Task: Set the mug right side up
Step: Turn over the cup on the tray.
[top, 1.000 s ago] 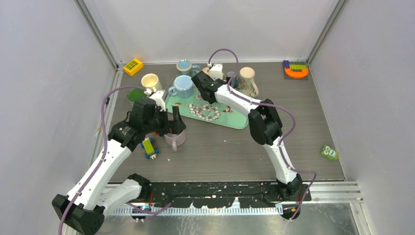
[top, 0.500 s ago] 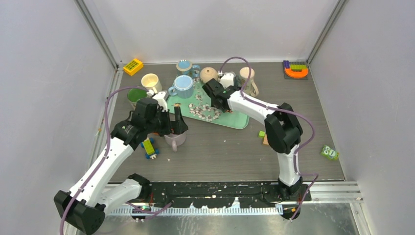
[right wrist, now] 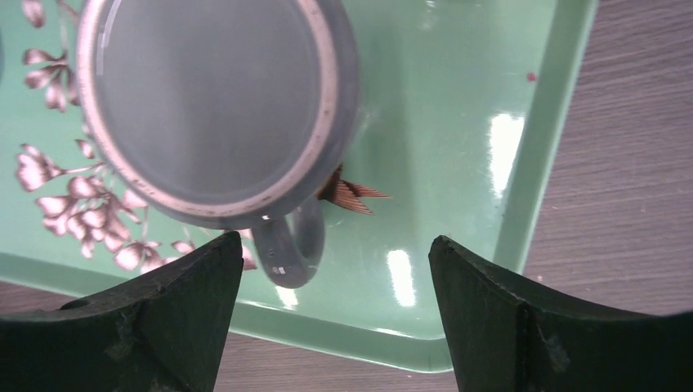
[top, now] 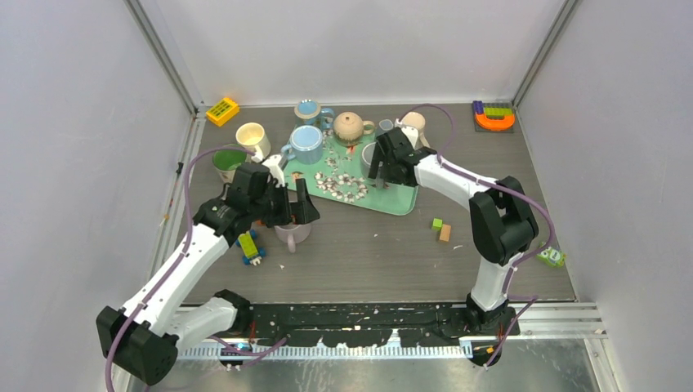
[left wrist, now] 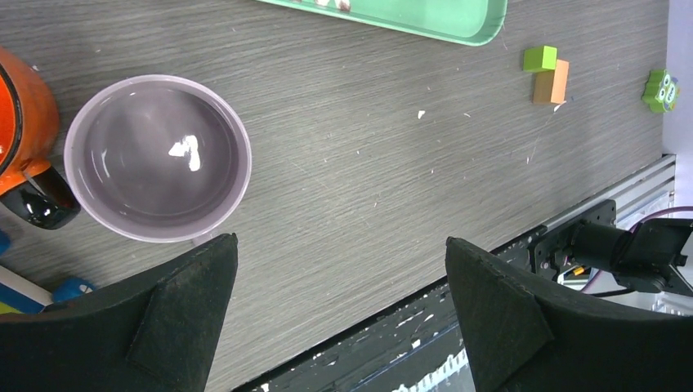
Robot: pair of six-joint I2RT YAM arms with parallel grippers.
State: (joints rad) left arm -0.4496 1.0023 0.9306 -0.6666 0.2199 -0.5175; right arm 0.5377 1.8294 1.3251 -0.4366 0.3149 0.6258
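Observation:
A grey mug [right wrist: 216, 106] stands upside down on the green tray [right wrist: 531, 155], its flat base and pale foot ring facing up and its handle [right wrist: 288, 249] pointing toward the tray's near rim. My right gripper [right wrist: 335, 282] hovers open just above it, with the handle near the left finger and nothing touched. From above, the same mug [top: 368, 155] shows beside the right gripper [top: 381, 173]. My left gripper [top: 299, 212] is open above an upright lilac mug [left wrist: 157, 157], holding nothing.
On and behind the tray are a tan teapot [top: 349, 126], two blue mugs [top: 306, 144], a cream mug [top: 250, 135] and a floral mug [top: 414, 126]. A green cup [top: 230, 160] and a toy car [top: 249, 247] lie left. Small blocks [top: 441, 229] and an owl toy [top: 551, 256] lie right.
My right gripper moved nearer and a little right over the tray from its back part to above the grey mug, uncovering the teapot. Its jaws narrowed slightly. The left arm shifted only a little.

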